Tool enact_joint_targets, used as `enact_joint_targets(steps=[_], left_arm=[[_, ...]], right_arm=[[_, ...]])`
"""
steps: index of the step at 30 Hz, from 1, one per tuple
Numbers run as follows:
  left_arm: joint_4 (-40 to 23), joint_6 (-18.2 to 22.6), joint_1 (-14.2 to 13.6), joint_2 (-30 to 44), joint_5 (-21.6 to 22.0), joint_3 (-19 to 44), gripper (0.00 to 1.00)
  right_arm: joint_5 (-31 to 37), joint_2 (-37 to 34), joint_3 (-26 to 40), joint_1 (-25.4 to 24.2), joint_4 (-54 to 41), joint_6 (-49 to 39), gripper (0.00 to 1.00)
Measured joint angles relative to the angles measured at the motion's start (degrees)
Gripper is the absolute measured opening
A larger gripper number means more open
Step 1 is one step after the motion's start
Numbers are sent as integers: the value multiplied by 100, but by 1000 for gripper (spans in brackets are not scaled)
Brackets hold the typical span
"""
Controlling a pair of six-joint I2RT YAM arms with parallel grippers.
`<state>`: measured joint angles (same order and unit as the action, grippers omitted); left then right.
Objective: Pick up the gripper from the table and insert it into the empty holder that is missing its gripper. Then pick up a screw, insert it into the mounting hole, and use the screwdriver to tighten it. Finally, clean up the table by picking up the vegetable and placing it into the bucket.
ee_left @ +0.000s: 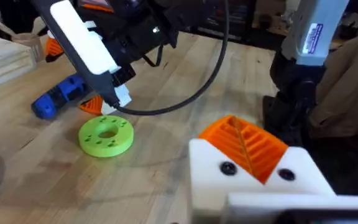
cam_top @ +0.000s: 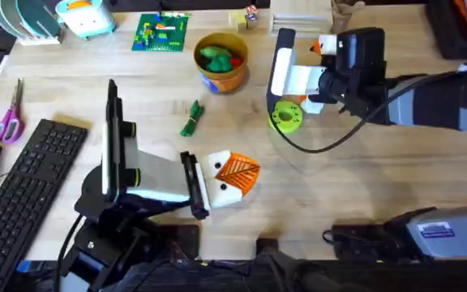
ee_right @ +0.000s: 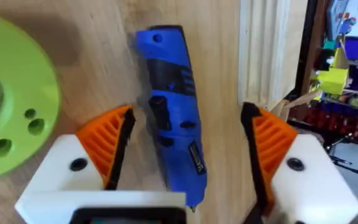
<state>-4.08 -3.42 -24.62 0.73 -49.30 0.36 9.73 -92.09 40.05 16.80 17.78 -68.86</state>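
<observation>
The blue screwdriver [ee_right: 173, 130] lies on the table between the open fingers of my right gripper [ee_right: 188, 112], untouched by either orange ribbed pad [ee_right: 107, 140]. From the left wrist view the screwdriver [ee_left: 58, 99] sticks out behind that gripper [ee_left: 98, 102]. My right gripper [cam_top: 292, 85] points down at the back right. My left gripper [cam_top: 246, 172] rests shut near the table's middle, orange pads together [ee_left: 247, 146]. The dark green vegetable [cam_top: 193, 119] lies on the wood, left of centre. The yellow-orange bucket [cam_top: 232, 75] stands behind it with green and red toy food inside. A loose gripper piece and the screw are out of view.
A lime-green ring disc [cam_top: 286, 116] lies just in front of my right gripper. A black keyboard [cam_top: 31, 178] and pink scissors [cam_top: 8, 118] sit at the left. A green brick plate [cam_top: 160, 32] and wooden blocks [cam_top: 246, 18] line the back edge. A black cable [ee_left: 185, 99] loops over the table.
</observation>
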Motion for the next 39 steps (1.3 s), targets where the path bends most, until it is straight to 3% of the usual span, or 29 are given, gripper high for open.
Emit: enact_joint_targets(steps=[5, 11, 12, 22, 26, 32, 39], left_arm=[[0, 2, 0, 1, 0, 0, 22], [0, 2, 0, 0, 0, 0, 929], [0, 4, 0, 2, 0, 0, 976], [17, -6, 0, 0, 132, 0, 993], [-232, -430, 0, 2, 690, 197, 993], [-1600, -737, 0, 101, 1821, 1601, 994], [-3340, -773, 0, 1205, 3000, 3382, 993]], right_arm=[[276, 144, -2, 136, -50, 515, 989], [573, 895, -2, 271, -52, 1821, 989], [599, 1056, -2, 285, -53, 2066, 989], [635, 2050, -2, 852, -28, 4271, 989], [635, 2057, -2, 1102, -51, 4666, 989], [633, 2057, -2, 1415, -50, 4875, 989], [635, 2057, -2, 1442, -50, 4942, 989]])
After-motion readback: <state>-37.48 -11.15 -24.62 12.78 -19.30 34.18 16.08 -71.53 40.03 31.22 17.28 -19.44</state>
